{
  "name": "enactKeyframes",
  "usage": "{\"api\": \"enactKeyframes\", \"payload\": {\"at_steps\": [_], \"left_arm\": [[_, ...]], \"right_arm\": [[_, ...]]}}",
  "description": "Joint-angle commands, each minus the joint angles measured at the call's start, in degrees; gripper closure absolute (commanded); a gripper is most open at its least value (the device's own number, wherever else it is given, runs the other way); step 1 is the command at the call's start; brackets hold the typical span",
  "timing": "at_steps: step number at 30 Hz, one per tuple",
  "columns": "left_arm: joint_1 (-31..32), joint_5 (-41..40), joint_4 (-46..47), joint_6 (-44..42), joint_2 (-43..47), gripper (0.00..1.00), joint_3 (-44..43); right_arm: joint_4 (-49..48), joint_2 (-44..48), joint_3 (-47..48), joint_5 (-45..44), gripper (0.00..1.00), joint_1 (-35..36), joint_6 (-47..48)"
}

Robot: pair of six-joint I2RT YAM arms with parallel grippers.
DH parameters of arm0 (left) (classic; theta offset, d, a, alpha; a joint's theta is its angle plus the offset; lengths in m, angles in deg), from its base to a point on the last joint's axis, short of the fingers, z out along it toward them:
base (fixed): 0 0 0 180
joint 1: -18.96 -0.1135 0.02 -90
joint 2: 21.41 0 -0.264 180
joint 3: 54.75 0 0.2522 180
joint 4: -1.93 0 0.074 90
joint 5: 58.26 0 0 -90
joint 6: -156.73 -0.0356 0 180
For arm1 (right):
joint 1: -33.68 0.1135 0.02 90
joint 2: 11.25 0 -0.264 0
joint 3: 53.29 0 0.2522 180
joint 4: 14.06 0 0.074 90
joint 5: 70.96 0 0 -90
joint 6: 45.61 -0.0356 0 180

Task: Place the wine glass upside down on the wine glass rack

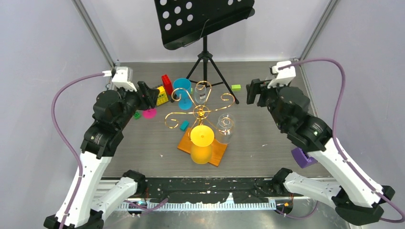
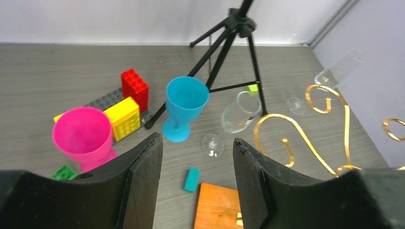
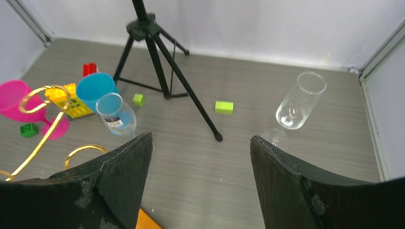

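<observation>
The gold wire rack (image 1: 200, 112) stands mid-table on its orange base (image 1: 217, 153); its loops show in the left wrist view (image 2: 305, 138). A yellow glass (image 1: 201, 143) hangs upside down on it. A clear glass (image 1: 224, 128) sits at its right arm, apparently upside down. Another clear wine glass (image 1: 203, 93) stands upright behind the rack, also seen from the left wrist (image 2: 239, 113). A clear flute (image 3: 300, 102) stands at the right. My left gripper (image 1: 155, 95) is open and empty, left of the rack. My right gripper (image 1: 252, 94) is open and empty, to the right.
A blue goblet (image 1: 182, 88) and a pink goblet (image 2: 82, 136) stand left of the rack among red (image 1: 166, 81), yellow (image 1: 162, 96) and small green bricks. A teal brick (image 1: 184, 125) lies by the base. The black music stand's tripod (image 1: 206, 67) is behind.
</observation>
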Motion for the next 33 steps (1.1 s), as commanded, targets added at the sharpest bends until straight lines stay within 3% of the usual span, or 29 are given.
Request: {"api": "enactKeyframes", "payload": {"at_steps": [1,9,13,22,33], "left_arm": [[-3.9,-1.1,-2.4,2.8,0.1,0.45,1.6],[-5.0,2.4,-1.7,3.7,0.9,0.46,3.0],[-5.0,3.8,-1.3,2.6,1.4,0.47,3.0],[-6.4,-6.5,-7.6,2.3,-3.3,0.48,2.6],[-9.0,-10.1,-2.6,0.4,-20.4,0.55,-1.2]], "right_arm": [[7.4,-4.2,4.0,6.4,0.19,-4.9,-6.9],[8.8,-8.8,5.5,18.5,0.19,-26.2,-12.8],[7.6,-11.0,6.2,23.7,0.19,-31.4,-14.0],[4.8,-10.9,3.3,30.2,0.19,-32.2,-15.6],[6.2,-6.9,-0.3,32.5,0.19,-32.2,-13.1]]}}
